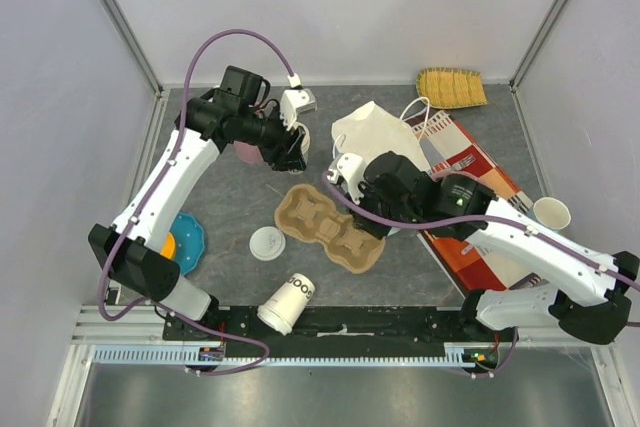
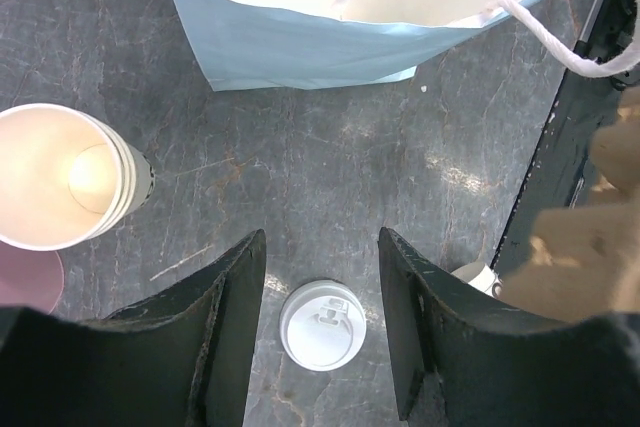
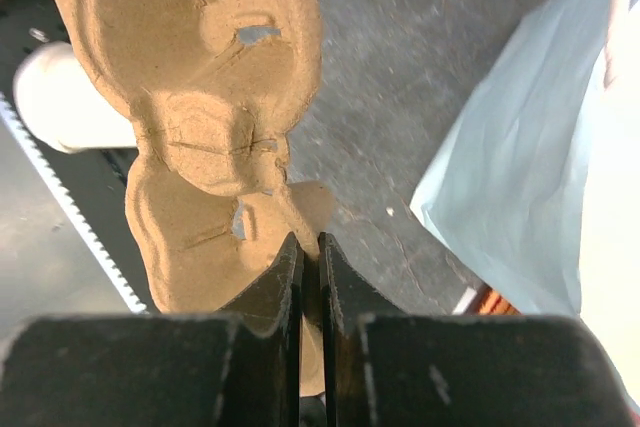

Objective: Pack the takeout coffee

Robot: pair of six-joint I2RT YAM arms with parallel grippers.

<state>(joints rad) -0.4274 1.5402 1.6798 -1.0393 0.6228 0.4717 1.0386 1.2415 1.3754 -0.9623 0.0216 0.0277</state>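
- L arm: left gripper (image 2: 322, 237) points down at the table. Jaws at a medium spread, nothing gripped.
- Takeout coffee (image 2: 322, 325): on its side on the table. Only the loose lid shows in the gap between the fingers (image 2: 225, 327). A thin strip of table shows on each side, no contact seen. Coffee's position: on the arm-base side of the cardboard cup carrier (image 1: 315, 217). In the top view it is in plain sight, near the front edge.
- R arm: right gripper (image 3: 310, 242) closed to a narrow slit, pinching the carrier's edge at its right end. Whether the carrier is off the table: cannot tell.
- Paper bag (image 1: 375, 137): white and light blue, standing open just beyond the carrier's far side.
- Loose lid (image 1: 267, 243): flat on the table, just beside the carrier's left end, not touching.
- Stack of paper cups (image 1: 287, 302): upright, beyond the carrier's far-left end.
Pink disc (image 2: 28, 282) just beside it.
- Blue plate (image 1: 190, 237): well left of the carrier.
- Red-orange placemat (image 1: 470, 177): right of the carrier, partly under the R arm. Single paper cup (image 1: 551, 213) further right.
- Woven tray (image 1: 450, 87): far-right of the carrier, at the back.
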